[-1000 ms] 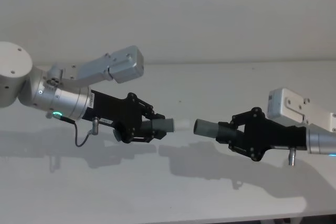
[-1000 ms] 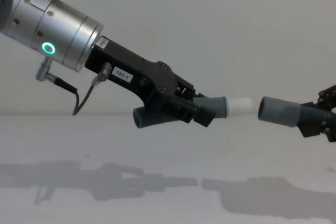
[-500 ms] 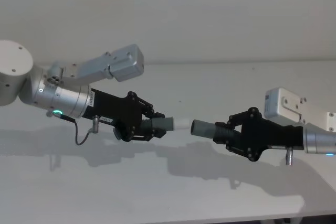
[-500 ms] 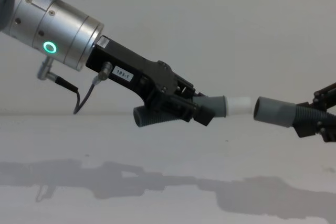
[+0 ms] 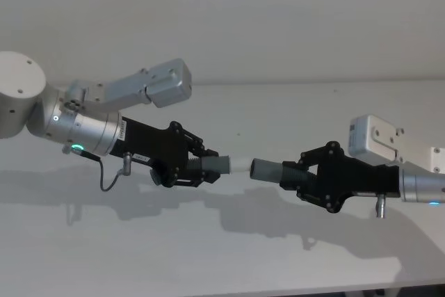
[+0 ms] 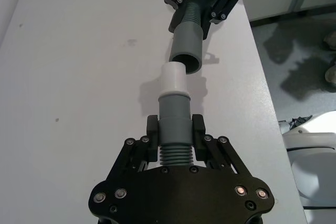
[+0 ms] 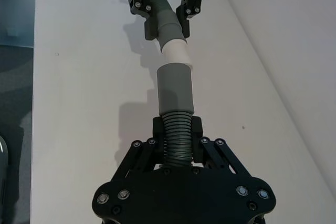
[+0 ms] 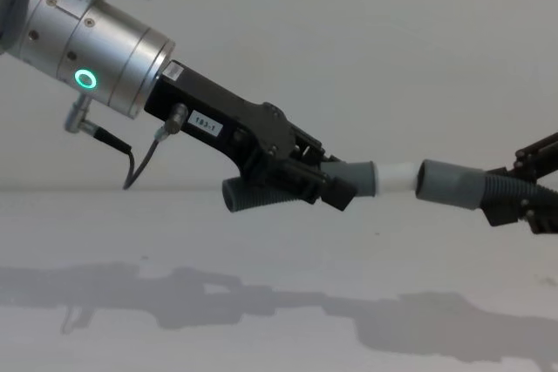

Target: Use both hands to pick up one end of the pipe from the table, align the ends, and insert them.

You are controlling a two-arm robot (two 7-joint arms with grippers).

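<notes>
Both pipe halves are held up off the counter: left gripper fingers clenched on the ribbed piece w/ the white tip, right gripper fingers clenched on the piece w/ the grey socket. Tip sits just at the socket mouth, not yet clearly inside (left wrist view shows the axes slightly angled), so the push must run along the shared long axis

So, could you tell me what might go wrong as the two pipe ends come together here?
The white tip sits slightly off the socket collar axis in the left wrist view, so it may catch on the rim. Both pieces hang above the table, so a push could make one slide inside the left gripper or right gripper.
</notes>
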